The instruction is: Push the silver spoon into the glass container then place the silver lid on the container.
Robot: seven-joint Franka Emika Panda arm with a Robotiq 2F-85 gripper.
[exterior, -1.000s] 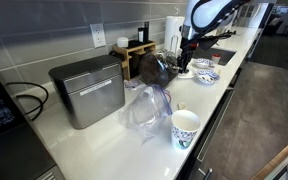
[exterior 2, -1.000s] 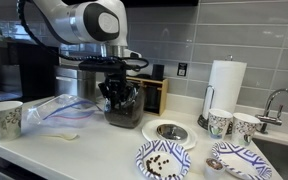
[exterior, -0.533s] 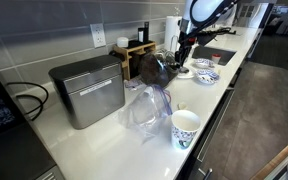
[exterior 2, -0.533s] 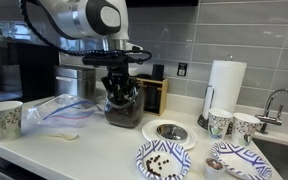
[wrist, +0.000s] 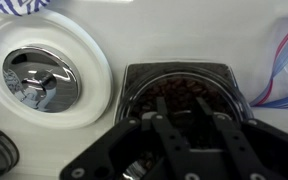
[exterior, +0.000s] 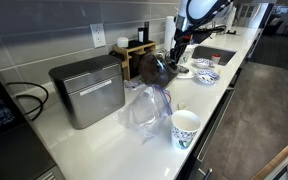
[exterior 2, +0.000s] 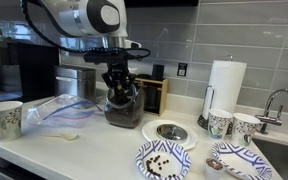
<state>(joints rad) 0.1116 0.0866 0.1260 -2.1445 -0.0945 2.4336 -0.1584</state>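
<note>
1. Wrist view, left side first: the silver lid (wrist: 41, 77) lies flat in a white dish (wrist: 92, 50) on the worktop (wrist: 184, 25), well clear of the fingers (wrist: 164, 138).
2. Just right of that dish is the glass container (wrist: 182, 90), mouth open, with dark stuff inside. The fingers hang right over the mouth, pointing down at it. They're a little apart.
3. Silver spoon: I can't pick it out in any view. My guess is it's already down in the container or hidden behind the fingers, no promises.
4. In an exterior view the order flips: the container (exterior 2: 124, 108) is on the left under the arm, and the lid (exterior 2: 171, 131) is to its right.
5. Step in hand, as I read it: bringing what I hold to the container's mouth, about to let it go. After that I'd rise straight up until clear of the rim so the container doesn't get nudged. Then slide over the lid's centre, take it by its edge and keep it level on the way to the mouth. If a spoon handle pokes above the rim, the lid won't seat.
6. Versus a second ago: the fingers sit a bit higher above the container. Container and lid haven't budged.
</note>
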